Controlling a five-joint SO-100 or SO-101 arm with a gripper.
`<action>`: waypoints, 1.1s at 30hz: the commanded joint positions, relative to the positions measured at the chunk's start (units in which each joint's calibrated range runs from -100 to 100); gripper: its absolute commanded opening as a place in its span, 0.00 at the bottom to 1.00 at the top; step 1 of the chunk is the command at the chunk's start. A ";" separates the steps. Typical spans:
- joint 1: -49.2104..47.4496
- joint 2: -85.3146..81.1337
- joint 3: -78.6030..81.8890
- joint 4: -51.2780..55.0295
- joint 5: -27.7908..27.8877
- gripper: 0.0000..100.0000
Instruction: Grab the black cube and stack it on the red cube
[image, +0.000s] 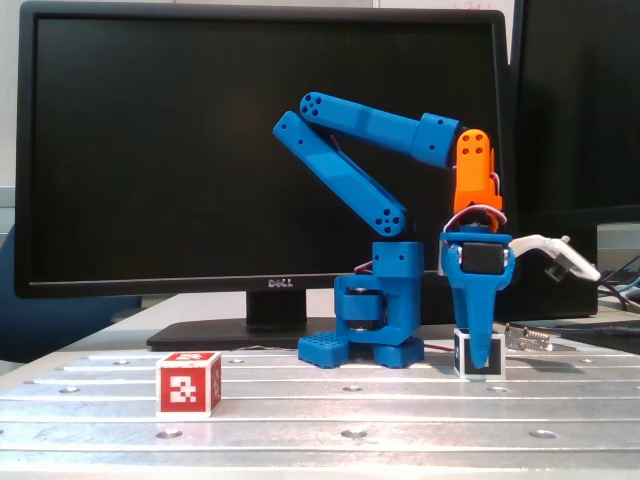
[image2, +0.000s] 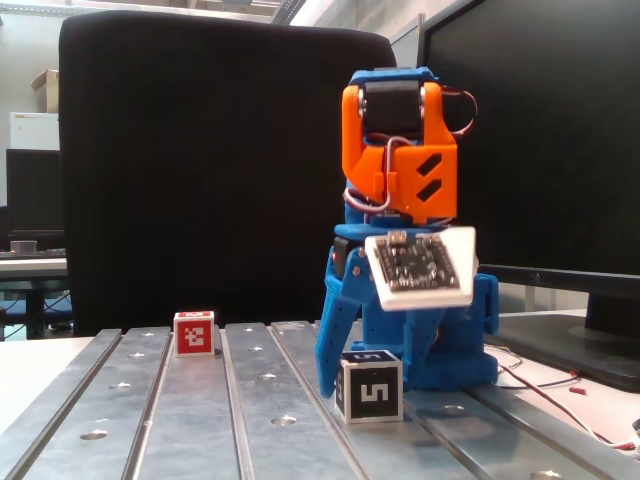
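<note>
— At far left of the table (image: 560, 410)?
— Red cube (image: 188, 383), resting flat on the metal slats, well apart from everything else.
— Further right?
— Blue arm base (image: 380, 325), then black cube (image2: 368, 386), also seated on the table.
— Hand (image2: 372, 352)?
— Lowered straight over the black cube, spread open, one finger (image2: 333, 335) down each side; contact not discernible.

Grooved metal table (image: 300, 415), black Dell monitor (image: 150, 150) behind, office room beyond (image2: 30, 150)
</note>
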 joint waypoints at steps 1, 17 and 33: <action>0.25 -0.85 0.85 -1.13 0.03 0.25; -0.26 -0.18 -1.60 -0.53 -0.24 0.24; -0.26 -0.18 -1.41 -0.44 -0.29 0.24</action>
